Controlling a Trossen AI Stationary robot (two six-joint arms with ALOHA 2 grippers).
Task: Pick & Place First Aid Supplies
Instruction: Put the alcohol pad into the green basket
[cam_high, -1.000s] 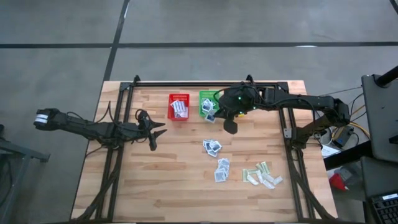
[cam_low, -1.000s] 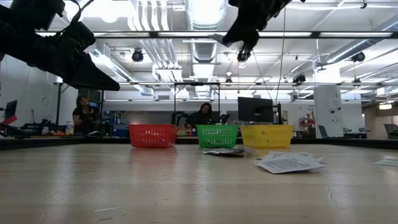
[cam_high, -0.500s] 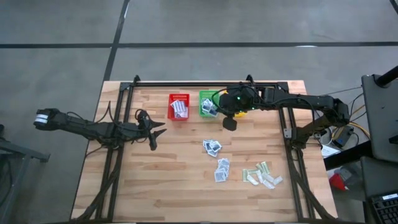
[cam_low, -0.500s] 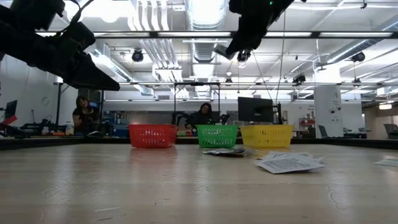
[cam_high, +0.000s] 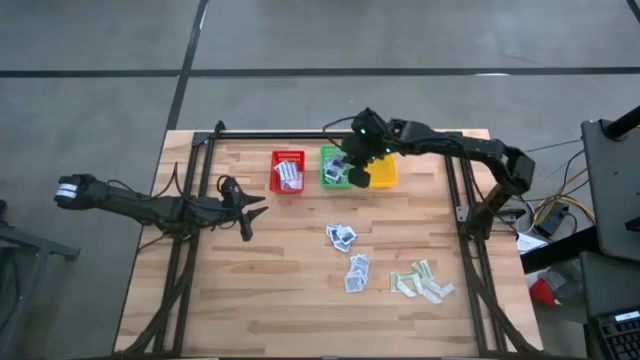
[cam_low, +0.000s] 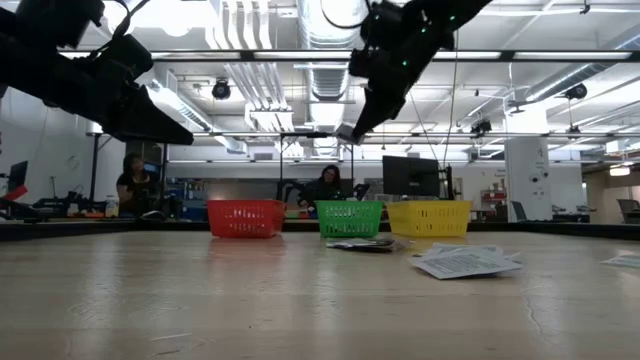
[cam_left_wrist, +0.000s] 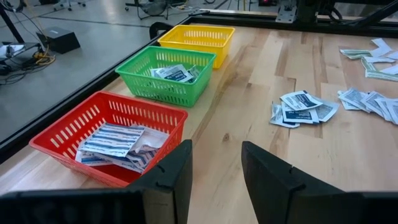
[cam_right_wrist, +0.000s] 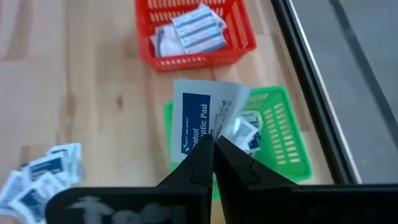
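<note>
My right gripper (cam_high: 352, 170) is above the green basket (cam_high: 333, 168) and is shut on a small square white-blue packet (cam_right_wrist: 205, 118). The green basket holds a few such packets (cam_right_wrist: 245, 132). The red basket (cam_high: 287, 171) holds oblong blue-striped packets (cam_right_wrist: 198, 30). The yellow basket (cam_high: 383, 172) stands to the right of the green one. More square packets (cam_high: 341, 236) and pale green-beige strips (cam_high: 422, 281) lie flat on the table. My left gripper (cam_high: 250, 212) is open and empty at the table's left. My right gripper pinches the square packet by one edge (cam_right_wrist: 212, 138) between its two fingertips. The fingers slant downward from above. The packet sticks out beyond the fingertips, slightly curled, lifted clear above the green basket.
The three baskets stand in a row near the far edge. A second heap of square packets (cam_high: 356, 272) lies toward the near side. Dark frame rails (cam_high: 460, 190) run along the table's left and right sides. Bare wood lies at the near left.
My right gripper, still shut on the packet, has gone toward the table's far edge and a little left. It has moved from the near right of the green basket to above that basket. The yellow basket, which the arm hid before, now shows.
</note>
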